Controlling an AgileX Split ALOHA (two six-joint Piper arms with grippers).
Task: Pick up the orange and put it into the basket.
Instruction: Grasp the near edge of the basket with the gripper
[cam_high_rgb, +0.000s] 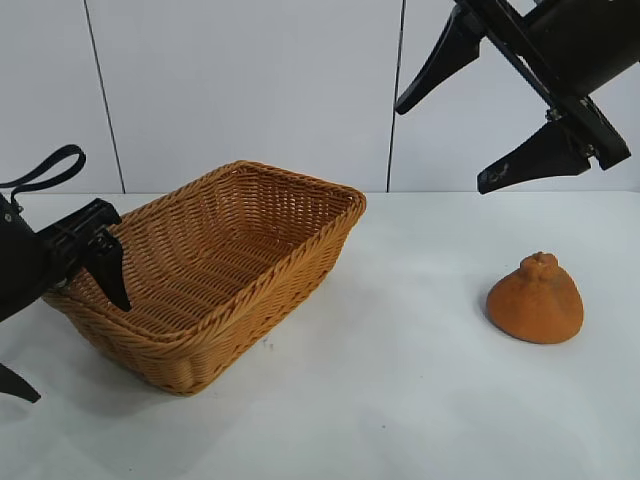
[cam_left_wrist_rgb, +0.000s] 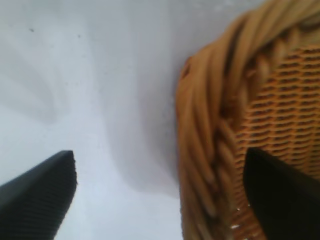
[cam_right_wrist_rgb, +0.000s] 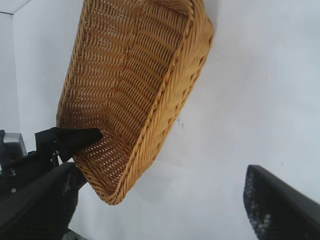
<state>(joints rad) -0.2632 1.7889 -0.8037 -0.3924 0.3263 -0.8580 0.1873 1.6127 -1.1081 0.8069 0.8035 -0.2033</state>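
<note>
1. At the left edge of the surface (cam_high_rgb: 400, 420), the left tool (cam_high_rgb: 60, 320) is set astride the braided rim at the end of the basket (cam_high_rgb: 250, 260): one finger is seen inside the basket and one outside it. The fingers are parted around the rim; whether the rim is actually pinched cannot be told.
2. The basket is seen left of the middle of the surface, empty, with its far corner close to the back edge. It is judged light and fairly stiff, likely to slide if pushed unless steadied.
3. The orange (cam_high_rgb: 536, 300) rests upright on its wide base near the right edge of the surface, well apart from the basket and touched by nothing.
4. The fruit is judged firm and moderately heavy, and its rough matte skin should offer good friction. The tapering sides could squeeze it out of a high grip, so the wide lower body is best clasped, below the knobby top.
5. The right tool (cam_high_rgb: 500, 130) is held wide open and empty in the air, above the orange and toward the back edge.
</note>
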